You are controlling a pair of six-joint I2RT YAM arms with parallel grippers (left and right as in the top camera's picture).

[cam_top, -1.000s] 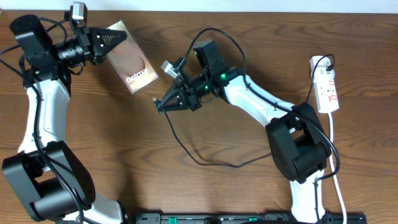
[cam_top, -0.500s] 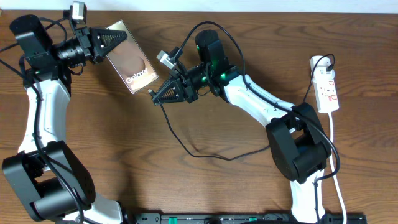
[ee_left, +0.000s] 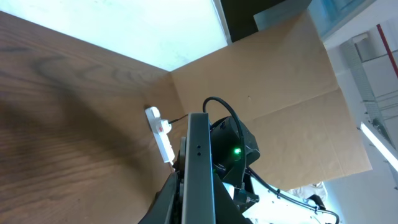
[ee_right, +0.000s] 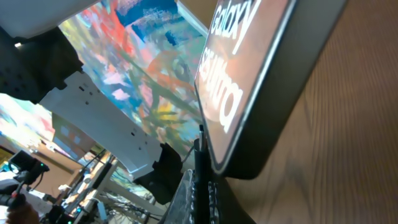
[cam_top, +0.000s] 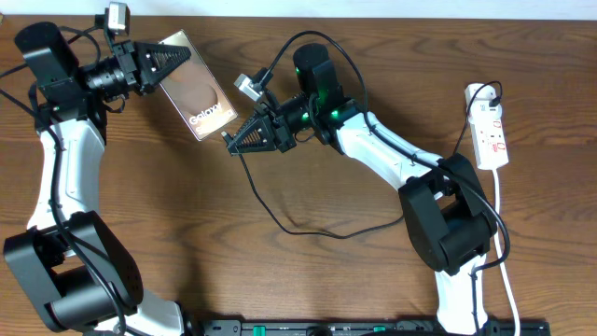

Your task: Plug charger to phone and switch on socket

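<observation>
The phone (cam_top: 198,96) is held off the table at the upper left, screen up, with my left gripper (cam_top: 177,63) shut on its far end. In the left wrist view its thin edge (ee_left: 199,155) stands between my fingers. My right gripper (cam_top: 229,140) sits just off the phone's near corner, shut on the charger's plug tip. The charger cable (cam_top: 326,234) trails in a loop over the table. In the right wrist view the plug (ee_right: 200,143) pokes up from my right gripper (ee_right: 202,186) just short of the phone's end (ee_right: 261,74); it is not in the port yet. The socket (cam_top: 492,131) lies far right.
The white socket strip (ee_left: 163,134) has a black plug in its far end and a white cord (cam_top: 499,224) running down the table's right side. My right arm (cam_top: 382,149) stretches across the middle. A black rail (cam_top: 373,327) lines the front edge.
My right gripper has moved up and to the left with the plug tip, closing on the phone's near end, and the cable loop has shifted with it. The left arm and phone stay still.
</observation>
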